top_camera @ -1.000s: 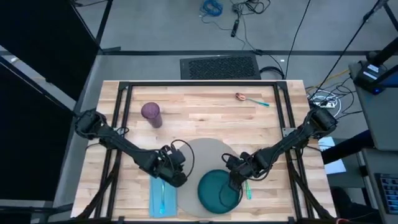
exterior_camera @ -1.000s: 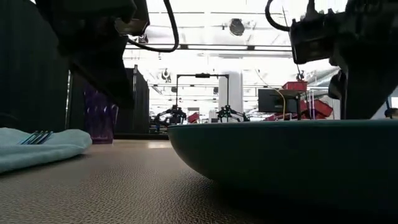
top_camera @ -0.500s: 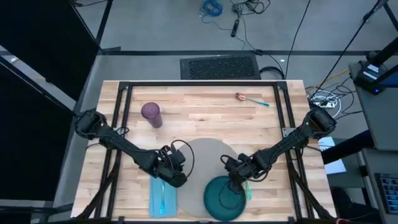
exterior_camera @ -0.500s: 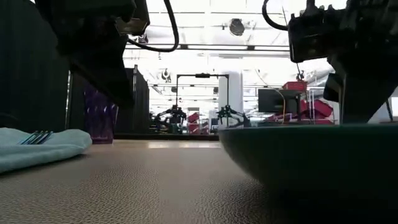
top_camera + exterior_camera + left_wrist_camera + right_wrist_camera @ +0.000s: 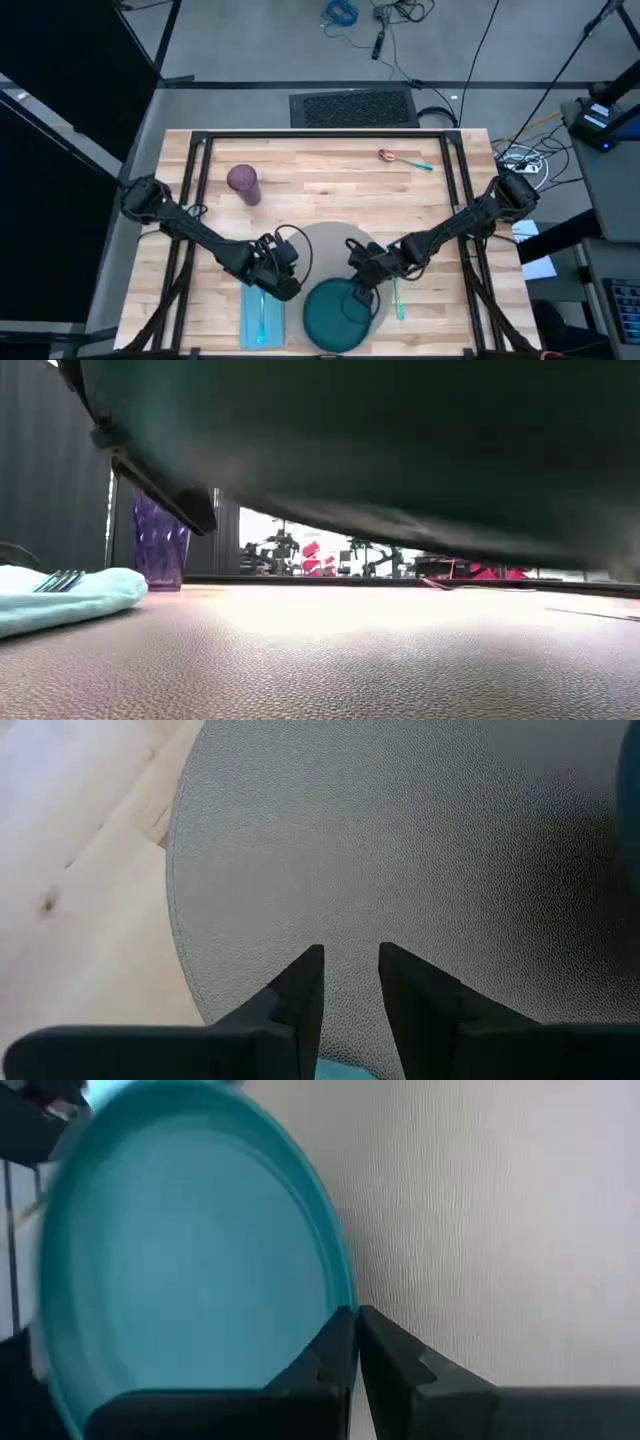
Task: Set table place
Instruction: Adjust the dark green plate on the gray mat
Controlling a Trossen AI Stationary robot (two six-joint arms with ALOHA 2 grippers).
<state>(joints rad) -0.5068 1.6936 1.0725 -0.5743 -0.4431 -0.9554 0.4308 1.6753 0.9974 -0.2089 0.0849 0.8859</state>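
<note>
Plate (image 5: pixel 335 318) dark teal, brighter turquoise in right wrist view. Placemat (image 5: pixel 325 250) grey, fine pebbled grain. Table (image 5: pixel 320 175) pale wood planks, black frame. Cup (image 5: pixel 243 183) translucent purple. Napkin (image 5: pixel 252 322) light blue. Both arms black. Spoon (image 5: pixel 402 159): coppery bowl, teal handle.
</note>
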